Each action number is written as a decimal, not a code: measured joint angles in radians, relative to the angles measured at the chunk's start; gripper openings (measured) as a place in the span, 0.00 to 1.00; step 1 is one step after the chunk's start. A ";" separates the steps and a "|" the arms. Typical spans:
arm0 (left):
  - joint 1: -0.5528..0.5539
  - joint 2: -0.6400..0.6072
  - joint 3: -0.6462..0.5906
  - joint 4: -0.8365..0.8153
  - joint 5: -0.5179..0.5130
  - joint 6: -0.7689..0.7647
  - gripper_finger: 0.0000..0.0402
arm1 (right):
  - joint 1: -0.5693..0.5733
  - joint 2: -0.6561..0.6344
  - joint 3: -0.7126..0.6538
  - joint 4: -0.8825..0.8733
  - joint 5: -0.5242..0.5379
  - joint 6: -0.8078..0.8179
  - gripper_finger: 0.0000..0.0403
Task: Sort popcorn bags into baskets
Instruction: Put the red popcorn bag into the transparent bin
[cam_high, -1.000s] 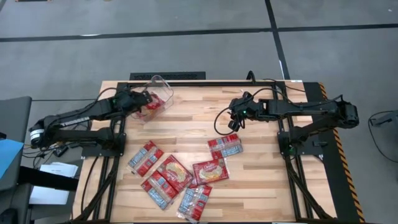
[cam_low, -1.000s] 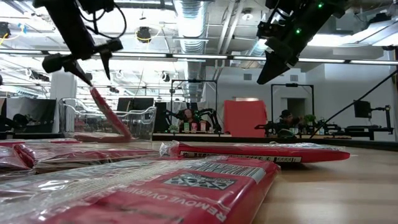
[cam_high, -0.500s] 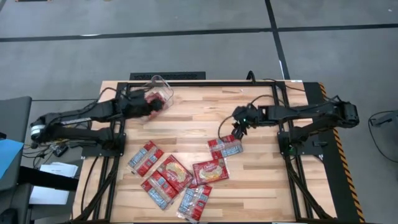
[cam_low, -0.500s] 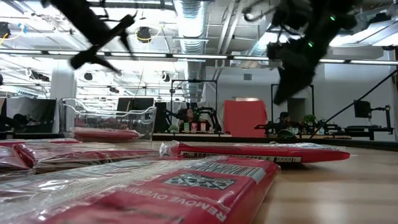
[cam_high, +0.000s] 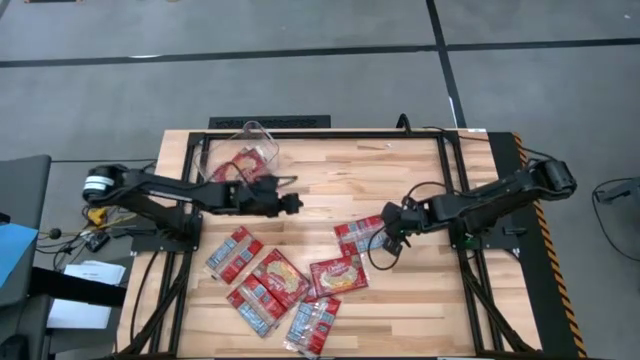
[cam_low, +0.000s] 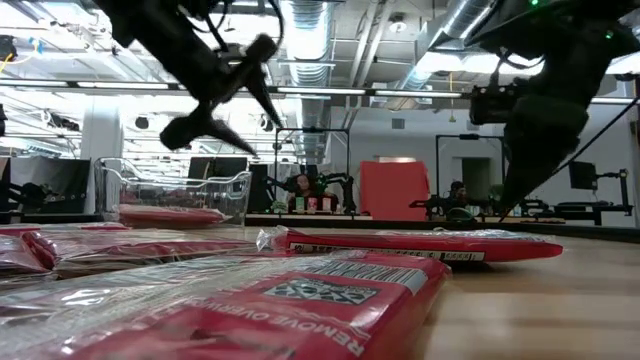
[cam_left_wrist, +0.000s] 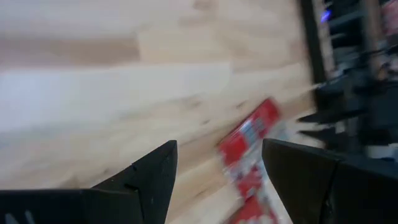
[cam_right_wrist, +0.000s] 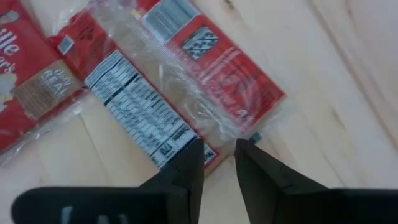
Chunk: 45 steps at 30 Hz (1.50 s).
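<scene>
The clear bin (cam_high: 247, 153) stands at the table's far left with red packets inside (cam_low: 168, 215). Several red popcorn bags (cam_high: 280, 280) lie flat in a loose cluster at the near middle. My left gripper (cam_high: 291, 197) (cam_left_wrist: 219, 146) hangs open over bare wood between the bin and the cluster and holds nothing. My right gripper (cam_high: 386, 240) (cam_right_wrist: 219, 144) points down at the right-hand edge of the rightmost bag (cam_high: 360, 234) (cam_right_wrist: 186, 68), its fingers a narrow gap apart. My right gripper comes from above at the clear-film edge (cam_right_wrist: 242, 124) of the rightmost bag, which lies flat on the table. One finger stands on each side of that edge. Whether the fingertips touch the film, I cannot tell.
Black frame rails (cam_high: 455, 215) run along the table's left, right and far sides. Bare wood (cam_high: 320, 185) lies between bin and cluster, and more at the near right. The right arm's cable (cam_high: 378, 262) loops beside the bags. In the low view a large bag (cam_low: 300, 300) lies close in front.
My left gripper let go of a red bag it held hanging into the bin; the bag now lies inside. The gripper then travelled toward the table's right, out over the wood. My right gripper moved toward the near edge and down to the rightmost bag.
</scene>
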 joint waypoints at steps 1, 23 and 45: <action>-0.006 0.025 0.000 0.000 0.000 -0.021 0.56 | 0.004 0.007 -0.006 0.009 0.000 0.003 0.27; -0.032 0.381 0.000 0.286 0.101 -0.112 0.56 | -0.048 0.236 -0.003 0.273 -0.040 -0.065 0.24; -0.031 0.433 0.000 0.439 0.148 -0.062 0.65 | -0.154 0.315 0.000 0.486 -0.084 -0.152 0.24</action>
